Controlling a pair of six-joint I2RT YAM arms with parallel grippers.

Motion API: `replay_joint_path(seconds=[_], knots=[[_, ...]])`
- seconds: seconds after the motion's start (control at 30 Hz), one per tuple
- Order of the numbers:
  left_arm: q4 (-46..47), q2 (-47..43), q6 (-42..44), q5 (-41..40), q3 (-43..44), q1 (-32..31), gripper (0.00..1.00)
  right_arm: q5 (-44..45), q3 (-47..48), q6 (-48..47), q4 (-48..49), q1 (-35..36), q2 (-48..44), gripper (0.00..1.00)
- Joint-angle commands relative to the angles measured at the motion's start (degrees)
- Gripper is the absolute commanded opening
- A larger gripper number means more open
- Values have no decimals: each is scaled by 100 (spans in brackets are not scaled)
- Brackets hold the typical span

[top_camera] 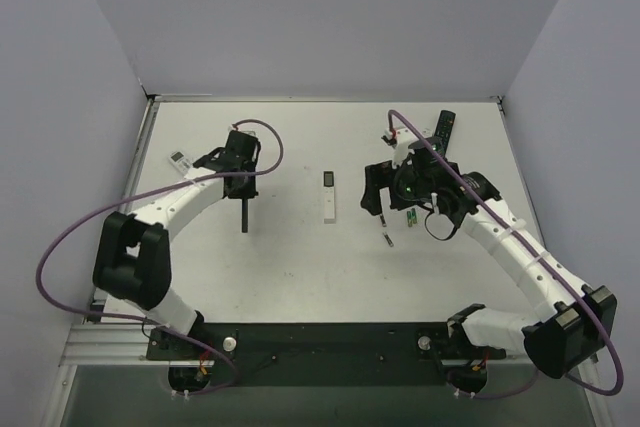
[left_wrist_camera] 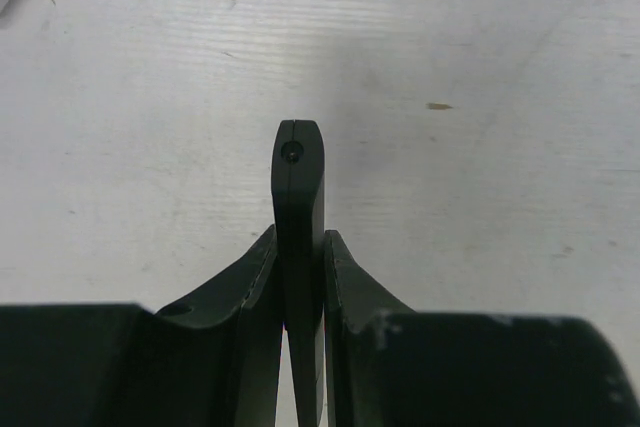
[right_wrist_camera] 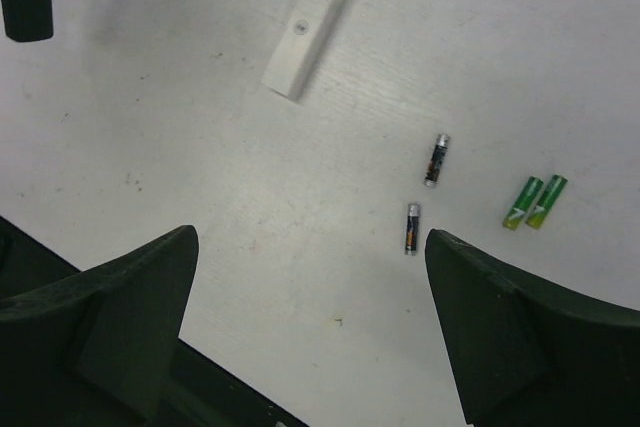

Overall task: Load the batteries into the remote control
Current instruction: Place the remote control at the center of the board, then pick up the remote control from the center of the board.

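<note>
Since the batteries (right_wrist_camera: 411, 228) look light, slick and roll-prone, I'd pinch one mid-barrel with my spread right gripper (right_wrist_camera: 310, 239); the left gripper (left_wrist_camera: 300, 242) clamps a black bar (left_wrist_camera: 298, 169).

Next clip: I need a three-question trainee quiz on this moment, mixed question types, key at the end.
1. How many batteries lie loose in the right wrist view?
2. True or false: the right hand is shut on a battery.
3. Multiple choice: the left hand holds A) a cloth, B) a slim black object, C) nothing.

Key: 1) Four: two green, two dark. 2) False; it is open, above the table. 3) B.
</note>
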Motion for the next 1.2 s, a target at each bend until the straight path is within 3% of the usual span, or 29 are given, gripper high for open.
replay_joint_path(seconds=[0.0, 0.17, 0.27, 0.3, 0.4, 0.53, 0.77, 0.93, 1.1, 1.17], knots=[[-877, 909, 850, -1280, 818, -223, 10, 628, -209, 541, -121, -363, -422, 91], [-1406, 1930, 992, -1765, 1250, -530, 16, 990, -455, 946, -113, -863, -731, 90], [-1520, 2141, 1027, -1844, 1329, -689, 33, 1156, -640, 1148, -104, -1057, -968, 90], [-1555, 2150, 992, -1801, 1329, -715, 45, 1200, -675, 1227, -104, -1101, -1081, 90], [-1546, 2080, 878, -1642, 1268, -847, 66, 1455, -807, 1341, -95, -1224, -1275, 90], [-1546, 1835, 711, -1257, 1110, -1023, 79, 2008, -877, 1552, -104, -1295, -1390, 92], [-1336, 720, 412, -483, 785, -1023, 85, 2483, -746, 1824, -121, -1321, -1443, 100], [-958, -677, 210, 220, 372, -637, 87, 2677, -684, 2246, -104, -1348, -1364, 100], [-685, -2021, 43, 485, -252, -224, 90, 2871, -974, 2686, 248, -1400, -1627, 100], [-781, -2182, 8, 371, -358, -232, 90, 2932, -1096, 2739, 318, -1401, -1750, 100]])
